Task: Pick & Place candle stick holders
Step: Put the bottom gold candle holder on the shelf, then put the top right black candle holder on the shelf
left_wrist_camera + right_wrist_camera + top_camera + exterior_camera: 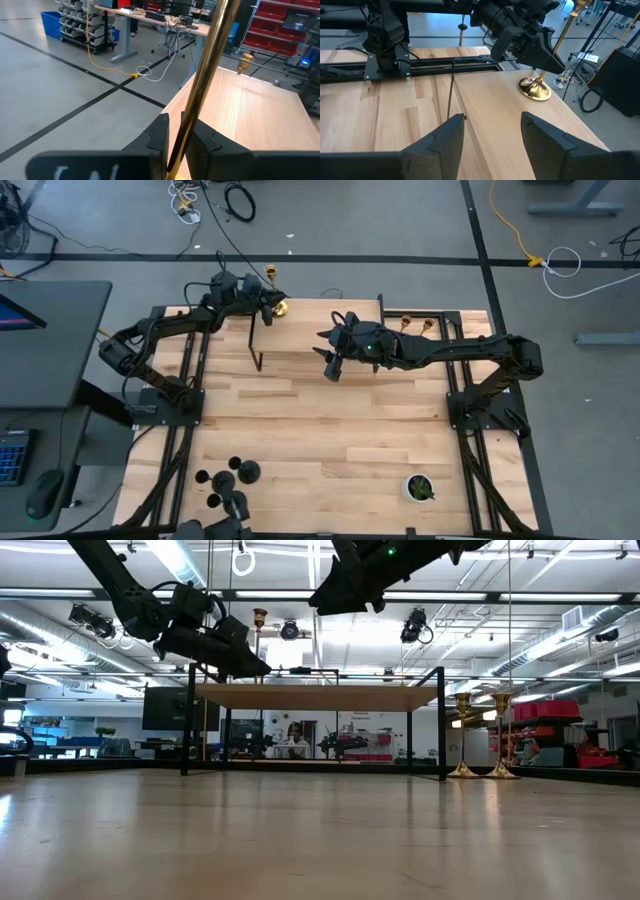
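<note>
The left gripper (271, 300) is at the far left corner of the raised wooden shelf on a black metal frame (320, 698), which stands along the far edge of the pale wooden worktop (320, 430). Between its fingers (157, 135) rises the thin stem of a shiny gold candle stick holder with a round base (535, 90). That base sits flat on the shelf top, near the shelf's far edge, so the shelf appears to carry the weight rather than the grip. The fingers stand only slightly parted, with a slim gap on each side of the stem. That reads as a placement at the point of letting go, the narrow opening keeping the tall, top-heavy piece from tipping.

The right gripper (333, 365) hangs above the shelf's near edge toward the middle. Its fingers are about half open and hold nothing, and it faces the left arm's work while standing clear of it, probably waiting for its turn.

The two other gold candle stick holders (416, 325) stand side by side on the worktop near its far right corner, just beside the shelf's right end and within the right arm's reach. The matte black candle stick holders (222, 480) are clustered at the near left corner, well apart from the shelf. A small white pot with a green plant (420, 488) sits near the near right corner, out of the way
</note>
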Available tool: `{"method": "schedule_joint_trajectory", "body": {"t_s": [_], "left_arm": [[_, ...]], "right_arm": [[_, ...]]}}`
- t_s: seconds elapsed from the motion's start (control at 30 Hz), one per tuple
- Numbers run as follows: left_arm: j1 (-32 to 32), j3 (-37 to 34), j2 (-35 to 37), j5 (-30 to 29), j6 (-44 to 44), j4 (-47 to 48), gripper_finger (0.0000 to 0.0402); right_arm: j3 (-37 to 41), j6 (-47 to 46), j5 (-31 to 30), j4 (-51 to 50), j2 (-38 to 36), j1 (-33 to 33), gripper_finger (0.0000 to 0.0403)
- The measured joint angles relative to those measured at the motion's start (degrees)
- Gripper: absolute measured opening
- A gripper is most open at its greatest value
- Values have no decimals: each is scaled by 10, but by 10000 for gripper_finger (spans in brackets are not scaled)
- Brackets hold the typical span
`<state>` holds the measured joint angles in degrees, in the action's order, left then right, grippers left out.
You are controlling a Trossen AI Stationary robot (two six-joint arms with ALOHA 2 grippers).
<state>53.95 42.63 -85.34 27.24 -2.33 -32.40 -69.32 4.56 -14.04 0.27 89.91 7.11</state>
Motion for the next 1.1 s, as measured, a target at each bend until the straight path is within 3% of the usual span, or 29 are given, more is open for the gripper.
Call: {"method": "schedule_joint_trajectory", "body": {"t_s": [0.3,0.6,0.83,1.1], "left_arm": [[3,0,0,-2,12,0,60],[3,0,19,22,16,12,149],[3,0,97,41,62,97,205],[3,1,197,12,94,179,214]], "right_arm": [[0,0,0,-2,0,0,197],[0,-1,0,-9,0,0,197],[0,-9,0,-13,0,0,197],[0,-9,0,-5,0,0,197]]}}
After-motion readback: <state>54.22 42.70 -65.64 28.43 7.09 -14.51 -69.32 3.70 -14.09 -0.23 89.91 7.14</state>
